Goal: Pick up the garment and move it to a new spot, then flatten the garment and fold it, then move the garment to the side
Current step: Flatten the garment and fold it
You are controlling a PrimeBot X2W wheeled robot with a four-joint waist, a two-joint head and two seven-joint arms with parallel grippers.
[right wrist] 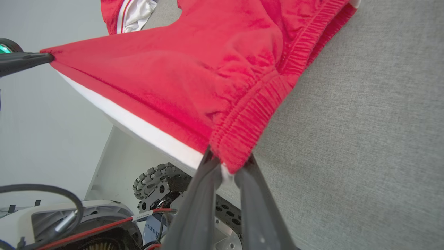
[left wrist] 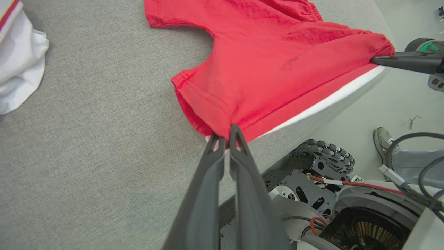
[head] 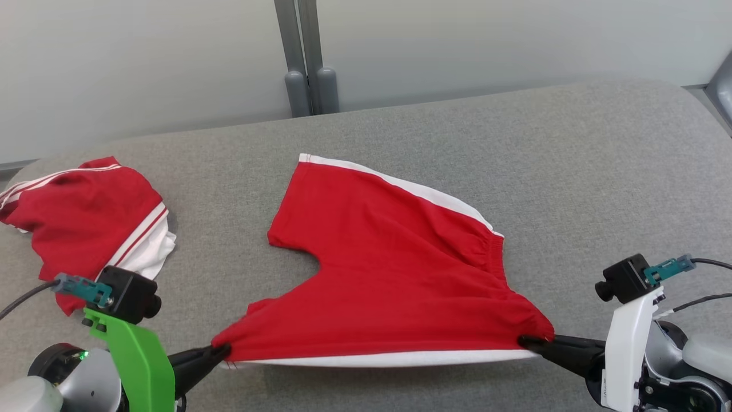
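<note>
The garment point(head: 389, 252) is a pair of red shorts with white side stripes, spread on the grey table with its near edge stretched taut between both grippers. My left gripper point(head: 224, 350) is shut on the leg hem corner point(left wrist: 222, 133). My right gripper point(head: 527, 342) is shut on the elastic waistband corner point(right wrist: 230, 163). The far leg lies flat toward the table's back. In the left wrist view the right gripper's fingers point(left wrist: 399, 59) pinch the far corner; in the right wrist view the left gripper's fingers point(right wrist: 24, 59) hold the other end.
A second red and white garment point(head: 86, 220) lies crumpled at the table's left. The grey table point(head: 600, 171) runs wide to the right and back. Its near edge sits just under the stretched hem. A person's shoe point(left wrist: 383, 140) rests on the floor beside the robot base point(left wrist: 322, 187).
</note>
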